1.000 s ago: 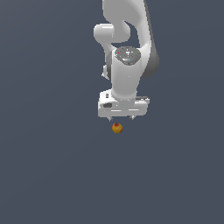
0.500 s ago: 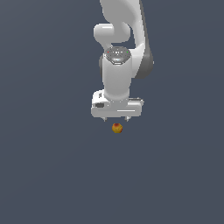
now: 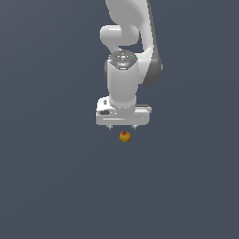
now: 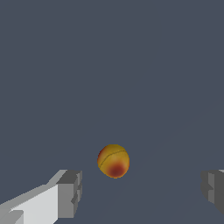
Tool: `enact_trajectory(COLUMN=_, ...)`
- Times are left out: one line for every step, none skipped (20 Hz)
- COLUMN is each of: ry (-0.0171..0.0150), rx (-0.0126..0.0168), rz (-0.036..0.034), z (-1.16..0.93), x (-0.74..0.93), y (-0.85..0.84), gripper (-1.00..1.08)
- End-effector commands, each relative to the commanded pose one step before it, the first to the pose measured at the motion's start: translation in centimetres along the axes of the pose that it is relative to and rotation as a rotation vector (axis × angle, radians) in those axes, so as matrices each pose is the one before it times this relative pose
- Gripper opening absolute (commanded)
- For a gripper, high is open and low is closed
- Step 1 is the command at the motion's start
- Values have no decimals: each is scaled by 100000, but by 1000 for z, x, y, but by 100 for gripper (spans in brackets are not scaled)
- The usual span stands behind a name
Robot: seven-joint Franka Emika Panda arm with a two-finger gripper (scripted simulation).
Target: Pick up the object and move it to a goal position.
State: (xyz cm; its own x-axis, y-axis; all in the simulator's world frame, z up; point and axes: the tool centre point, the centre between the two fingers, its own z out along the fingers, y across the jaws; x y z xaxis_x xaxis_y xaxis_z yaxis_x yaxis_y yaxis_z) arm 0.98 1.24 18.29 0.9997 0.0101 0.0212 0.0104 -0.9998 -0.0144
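Jaws wide apart, nothing held; gripper [image 3: 122, 126] hangs over the ball [image 3: 124, 136], which sits on the grey floor [image 3: 51, 186]. In wrist view ball [image 4: 113, 161] lies between the fingers [image 4: 69, 193]. Judgement: drop straight down, keep ball centred, close gently so it doesn't roll.

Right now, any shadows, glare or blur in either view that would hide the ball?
Exterior view: flat, even light, no cast shadow under the ball, soft sheen on the white arm only, edges sharp. Wrist view: the ball is crisp, shaded darker toward its red patch, no glare; the gripper fingers are blocky but in focus, cropped at the frame edge; the background is uniform grey.
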Motion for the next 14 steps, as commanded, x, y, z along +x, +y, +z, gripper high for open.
enact_trajectory(ry=-95, rx=-124, rz=-2451, z=244, x=-85, y=4, gripper=100)
enact_trajectory(ry=-42, rx=-66, rz=-1319, z=123, x=-43, y=-10, gripper=100)
enact_trajectory(ry=-46, rx=-69, rz=-1436, z=134, x=-47, y=-11, gripper=100)
enact_trajectory(ry=-50, rx=-72, rz=-1562, z=145, x=-51, y=-10, gripper=100)
enact_trajectory(ry=-53, rx=-75, rz=-1695, z=158, x=-56, y=-9, gripper=100)
enact_trajectory(ry=-58, rx=-78, rz=-1820, z=169, x=-60, y=-12, gripper=100)
enact_trajectory(ry=-63, rx=-81, rz=-1966, z=182, x=-65, y=-16, gripper=100)
enact_trajectory(ry=-69, rx=-83, rz=-2110, z=194, x=-69, y=-21, gripper=100)
enact_trajectory(ry=-74, rx=-83, rz=-2250, z=206, x=-74, y=-24, gripper=100)
enact_trajectory(ry=-78, rx=-83, rz=-2395, z=218, x=-78, y=-30, gripper=100)
enact_trajectory(ry=-83, rx=-83, rz=-2542, z=231, x=-83, y=-34, gripper=100)
enact_trajectory(ry=-88, rx=-81, rz=-2693, z=243, x=-87, y=-40, gripper=100)
enact_trajectory(ry=-92, rx=-78, rz=-2845, z=255, x=-92, y=-47, gripper=100)
enact_trajectory(ry=-94, rx=-73, rz=-2926, z=261, x=-93, y=-54, gripper=100)
